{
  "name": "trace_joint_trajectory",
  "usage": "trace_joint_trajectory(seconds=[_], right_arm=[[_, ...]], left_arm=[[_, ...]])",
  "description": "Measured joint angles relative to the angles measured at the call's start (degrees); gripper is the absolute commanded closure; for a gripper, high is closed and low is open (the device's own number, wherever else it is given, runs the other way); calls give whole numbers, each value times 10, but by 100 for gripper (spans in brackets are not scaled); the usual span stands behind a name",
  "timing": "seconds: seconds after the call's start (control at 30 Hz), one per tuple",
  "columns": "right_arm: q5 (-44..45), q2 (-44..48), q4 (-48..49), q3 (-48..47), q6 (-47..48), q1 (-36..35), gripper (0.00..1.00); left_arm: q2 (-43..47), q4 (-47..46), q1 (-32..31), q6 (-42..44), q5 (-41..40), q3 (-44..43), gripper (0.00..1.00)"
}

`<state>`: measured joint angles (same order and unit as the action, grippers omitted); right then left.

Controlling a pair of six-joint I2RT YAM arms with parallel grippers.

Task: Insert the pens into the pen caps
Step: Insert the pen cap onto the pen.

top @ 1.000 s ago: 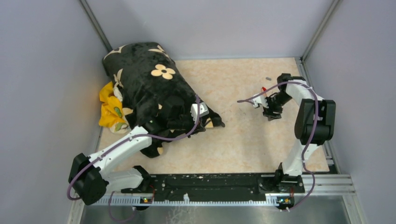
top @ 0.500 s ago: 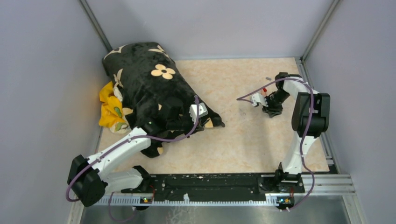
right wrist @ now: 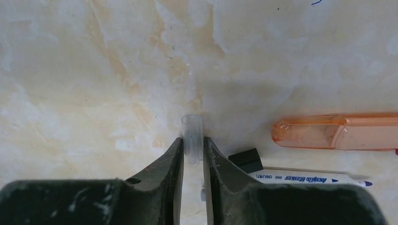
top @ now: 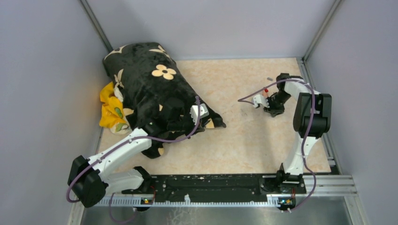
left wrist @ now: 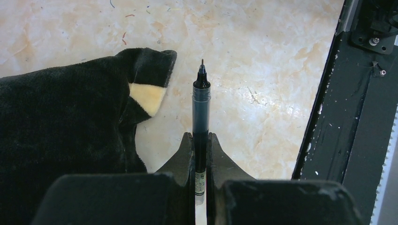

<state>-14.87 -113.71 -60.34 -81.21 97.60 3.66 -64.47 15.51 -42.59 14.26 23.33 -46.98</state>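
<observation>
Separately, one dark pen, one cap

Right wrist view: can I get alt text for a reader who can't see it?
The right gripper is around a clear cap on the marbled table. At the picture's right lie an orange marker, a white marker and a small black piece.

2 arms, left arm and right arm, share white links and bulky black joint housings; a purple cable loops along each; left gripper has tapered, scuffed black fingers; black base rail at 6 o'clock shows silver screws.
</observation>
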Motion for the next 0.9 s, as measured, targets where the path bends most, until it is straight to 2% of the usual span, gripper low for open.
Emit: trace_joint_trajectory(seconds=[0.3,0.4,0.53,0.57,0.77,0.9], right_arm=[[0,58,82,85,-2,0,76],[0,73,106,108,-2,0,80],[0,87,126,126,-3,0,98],[0,88,129,128,-3,0,100],[-5,91,132,130,-13,0,100],[-40,104,132,145,-38,0,100]], left_arm=[[0,0,0,2,0,0,100],[0,0,0,2,0,0,100],[0,0,0,2,0,0,100],[0,0,0,2,0,0,100],[0,0,0,4,1,0,100],[0,0,0,4,5,0,100]])
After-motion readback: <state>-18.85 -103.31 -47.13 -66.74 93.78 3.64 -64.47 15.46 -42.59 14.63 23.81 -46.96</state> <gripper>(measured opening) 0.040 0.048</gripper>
